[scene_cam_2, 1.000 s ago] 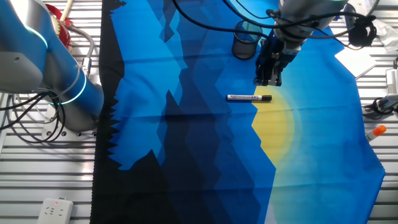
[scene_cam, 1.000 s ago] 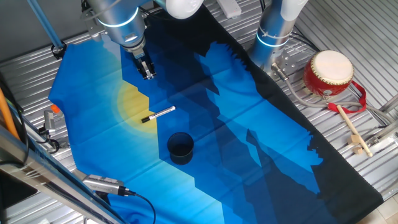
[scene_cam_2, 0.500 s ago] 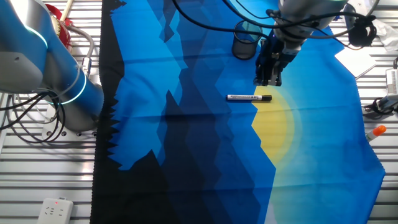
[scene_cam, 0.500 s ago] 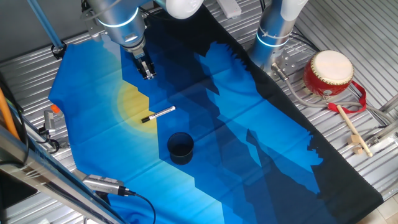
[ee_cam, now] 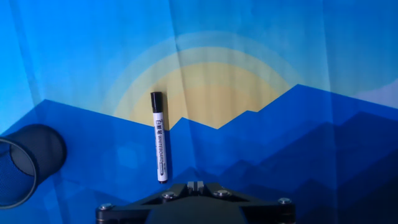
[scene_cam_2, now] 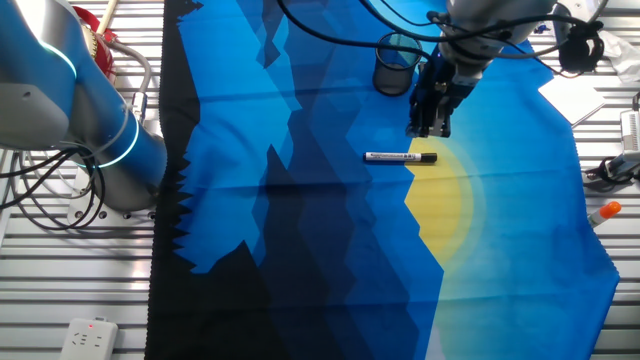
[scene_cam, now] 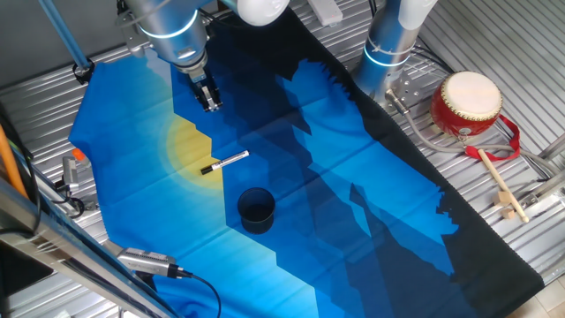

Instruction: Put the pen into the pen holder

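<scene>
Pen [scene_cam: 224,162] lies flat on our blue cloth [scene_cam: 353,221], near the pen holder [scene_cam: 256,210]. Our gripper [scene_cam: 212,107] hangs above the pen, fingers together.

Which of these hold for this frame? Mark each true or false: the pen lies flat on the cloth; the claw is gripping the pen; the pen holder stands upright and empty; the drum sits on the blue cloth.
1. The pen lies flat on the cloth. True.
2. The claw is gripping the pen. False: it hangs above the cloth, apart from the pen, holding nothing.
3. The pen holder stands upright with nothing in it. True.
4. The drum sits on the blue cloth. False: it rests on the bare metal table, off the cloth.
</scene>
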### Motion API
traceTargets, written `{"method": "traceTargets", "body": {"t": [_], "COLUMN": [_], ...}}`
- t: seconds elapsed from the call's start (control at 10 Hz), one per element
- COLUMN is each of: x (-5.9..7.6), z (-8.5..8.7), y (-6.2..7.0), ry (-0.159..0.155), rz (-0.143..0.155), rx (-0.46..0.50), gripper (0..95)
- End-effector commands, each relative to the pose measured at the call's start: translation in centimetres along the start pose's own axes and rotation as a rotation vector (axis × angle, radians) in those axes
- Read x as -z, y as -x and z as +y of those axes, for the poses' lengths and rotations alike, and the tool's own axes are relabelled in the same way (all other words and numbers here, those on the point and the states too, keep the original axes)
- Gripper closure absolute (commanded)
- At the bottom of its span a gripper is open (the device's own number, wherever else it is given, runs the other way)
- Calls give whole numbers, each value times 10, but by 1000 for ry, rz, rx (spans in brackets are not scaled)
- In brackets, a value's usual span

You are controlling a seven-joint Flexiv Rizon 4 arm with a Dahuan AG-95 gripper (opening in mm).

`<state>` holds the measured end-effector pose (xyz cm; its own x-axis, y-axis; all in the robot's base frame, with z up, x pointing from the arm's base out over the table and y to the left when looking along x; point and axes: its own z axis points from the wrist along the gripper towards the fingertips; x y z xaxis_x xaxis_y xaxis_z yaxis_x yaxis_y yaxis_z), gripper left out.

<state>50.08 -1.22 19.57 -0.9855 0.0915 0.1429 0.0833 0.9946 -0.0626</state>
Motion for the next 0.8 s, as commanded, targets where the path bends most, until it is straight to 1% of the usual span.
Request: {"method": "traceTargets", "body": {"t": [0.1, 0.3, 0.8], "x": [0, 0, 0], "z": [0, 0, 0], "y": [-4, -6, -6], "ry": [-4, -5, -6], "rz": [7, 9, 12], "rx": [0, 3, 6], "gripper": [950, 950, 950]}}
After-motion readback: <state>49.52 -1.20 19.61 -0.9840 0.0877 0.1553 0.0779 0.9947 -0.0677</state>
